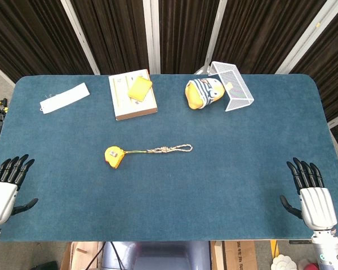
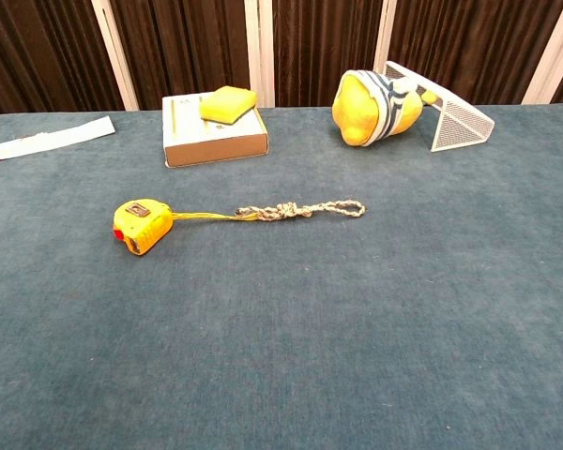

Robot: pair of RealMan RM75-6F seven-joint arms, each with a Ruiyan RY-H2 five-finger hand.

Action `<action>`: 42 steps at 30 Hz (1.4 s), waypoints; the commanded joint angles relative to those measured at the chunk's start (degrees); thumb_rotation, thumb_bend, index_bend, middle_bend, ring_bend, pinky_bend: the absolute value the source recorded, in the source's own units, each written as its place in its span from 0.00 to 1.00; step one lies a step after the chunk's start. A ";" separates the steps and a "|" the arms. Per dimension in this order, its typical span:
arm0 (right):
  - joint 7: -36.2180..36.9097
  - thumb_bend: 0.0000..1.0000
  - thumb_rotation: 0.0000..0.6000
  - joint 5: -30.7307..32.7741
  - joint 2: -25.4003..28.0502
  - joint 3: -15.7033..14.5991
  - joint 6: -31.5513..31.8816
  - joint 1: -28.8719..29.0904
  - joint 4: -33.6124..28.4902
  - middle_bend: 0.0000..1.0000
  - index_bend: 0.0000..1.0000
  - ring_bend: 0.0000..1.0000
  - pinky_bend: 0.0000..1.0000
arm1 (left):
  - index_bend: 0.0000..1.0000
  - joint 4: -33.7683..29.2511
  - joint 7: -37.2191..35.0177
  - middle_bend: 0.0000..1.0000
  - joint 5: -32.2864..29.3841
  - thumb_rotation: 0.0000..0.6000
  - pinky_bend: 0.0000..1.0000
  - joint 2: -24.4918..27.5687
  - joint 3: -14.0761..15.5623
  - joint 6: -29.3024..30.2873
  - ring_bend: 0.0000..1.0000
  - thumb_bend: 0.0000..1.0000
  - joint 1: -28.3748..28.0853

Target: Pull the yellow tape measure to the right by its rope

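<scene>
The yellow tape measure [image 1: 114, 157] [image 2: 142, 225] lies on the blue table, left of centre. Its braided rope [image 1: 168, 149] [image 2: 300, 210] runs out to the right and ends in a loop. In the head view my left hand [image 1: 4, 188] hovers at the table's front left corner, fingers spread, holding nothing. My right hand [image 1: 311, 194] hovers at the front right corner, also spread and empty. Both hands are far from the rope. The chest view shows neither hand.
At the back stands a white box [image 1: 134, 97] [image 2: 214, 136] with a yellow sponge [image 1: 139, 87] [image 2: 227, 102] on it. A striped yellow plush [image 1: 203, 93] [image 2: 373, 106] leans by a white wire basket [image 1: 232, 84] [image 2: 455, 117]. A white strip [image 1: 65, 97] [image 2: 47, 137] lies back left.
</scene>
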 commanded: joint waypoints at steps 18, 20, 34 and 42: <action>1.72 0.31 1.00 -0.83 0.86 -0.30 -2.39 1.49 -1.89 0.00 0.00 0.00 0.00 | 0.00 -0.20 0.04 0.00 -0.20 1.00 0.00 0.01 -0.04 -0.04 0.00 0.00 0.04; 1.95 0.31 1.00 -0.66 0.95 0.26 -3.35 2.42 -2.40 0.00 0.00 0.00 0.00 | 0.00 -0.30 -0.03 0.00 -0.29 1.00 0.00 0.06 -0.13 0.10 0.00 0.00 0.10; -5.10 0.31 1.00 8.27 -3.78 9.62 -18.95 16.20 -6.47 0.04 0.36 0.00 0.00 | 0.00 -0.81 -1.03 0.00 -0.70 1.00 0.00 0.38 -0.15 -0.36 0.00 0.00 0.00; -10.93 0.31 1.00 17.96 -12.59 15.04 -25.98 24.80 -2.78 0.07 0.46 0.00 0.00 | 0.00 -1.22 -2.40 0.00 -1.43 1.00 0.00 0.74 -0.13 -1.41 0.00 0.00 -0.27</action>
